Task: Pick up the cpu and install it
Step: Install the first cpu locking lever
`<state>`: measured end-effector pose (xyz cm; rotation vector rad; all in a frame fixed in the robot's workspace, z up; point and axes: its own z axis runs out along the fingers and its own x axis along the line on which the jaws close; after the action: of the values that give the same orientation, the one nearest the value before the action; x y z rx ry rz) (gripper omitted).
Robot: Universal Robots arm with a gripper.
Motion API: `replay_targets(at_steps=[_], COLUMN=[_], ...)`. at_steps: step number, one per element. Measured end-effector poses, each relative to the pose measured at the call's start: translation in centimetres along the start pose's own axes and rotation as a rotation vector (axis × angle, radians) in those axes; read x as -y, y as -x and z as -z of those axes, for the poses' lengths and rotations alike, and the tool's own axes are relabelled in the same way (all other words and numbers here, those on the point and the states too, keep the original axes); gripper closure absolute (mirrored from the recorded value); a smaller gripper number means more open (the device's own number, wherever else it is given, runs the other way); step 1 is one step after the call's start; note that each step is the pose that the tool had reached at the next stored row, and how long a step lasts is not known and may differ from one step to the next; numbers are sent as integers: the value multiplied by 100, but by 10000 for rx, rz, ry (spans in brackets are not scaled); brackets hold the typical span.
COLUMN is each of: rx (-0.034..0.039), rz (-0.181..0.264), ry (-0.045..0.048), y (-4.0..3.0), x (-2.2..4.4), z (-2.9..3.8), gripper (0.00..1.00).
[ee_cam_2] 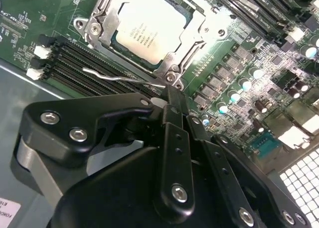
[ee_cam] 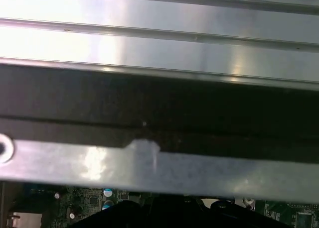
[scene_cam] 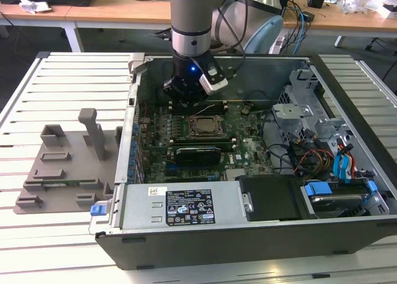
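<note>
The cpu (ee_cam_2: 149,26), a silver square chip, lies in the motherboard socket with the metal frame (ee_cam_2: 107,31) around its edges. In the exterior view the cpu (scene_cam: 203,126) sits mid-board inside the open computer case. My gripper (scene_cam: 186,103) hangs just behind the socket, over the far memory slots. In the second wrist view my gripper (ee_cam_2: 172,96) has its black fingers drawn together, with nothing visible between them. Its tip is close beside the thin socket lever (ee_cam_2: 119,78), which is angled up over the memory slots.
A grey plastic tray (scene_cam: 62,166) rests on the slatted table at the exterior view's left. The case wall (scene_cam: 133,110) stands between it and the board. Drive cage and cables (scene_cam: 310,141) crowd the exterior view's right. The case's metal rim (ee_cam: 149,163) is near the wrist.
</note>
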<state>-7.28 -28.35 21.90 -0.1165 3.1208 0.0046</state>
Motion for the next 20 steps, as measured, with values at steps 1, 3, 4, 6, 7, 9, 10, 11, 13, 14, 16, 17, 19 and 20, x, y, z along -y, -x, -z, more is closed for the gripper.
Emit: replay_targets(at_steps=[1,3,4,6,7,9,10,11,13,14,16,17,19,20], rx=[0,2,1,-6,-10,-12,-12,-12,-13,-14,-14,-13,-13,-13], rz=[-1,-5,-8,-14,-15,-26,-52,-90,-281,-365,-484,-485,-485,-480], ry=[0,1,1,-96,-145,-176,-174,-171,-163,-162,-162,-161,-161,-160], y=[1,10,15,54,72,114,138,145,153,154,161,164,168,169], x=[-3,-7,-7,-4,-2,1,2,3,3,3,2,0,-25,-39], z=[-7,-23,-28,-46,-51,-64,-71,-75,-85,-87,-90,-91,-91,-92], gripper=[89,89,89,89,89,89,89,89,89,89,89,89,89,89])
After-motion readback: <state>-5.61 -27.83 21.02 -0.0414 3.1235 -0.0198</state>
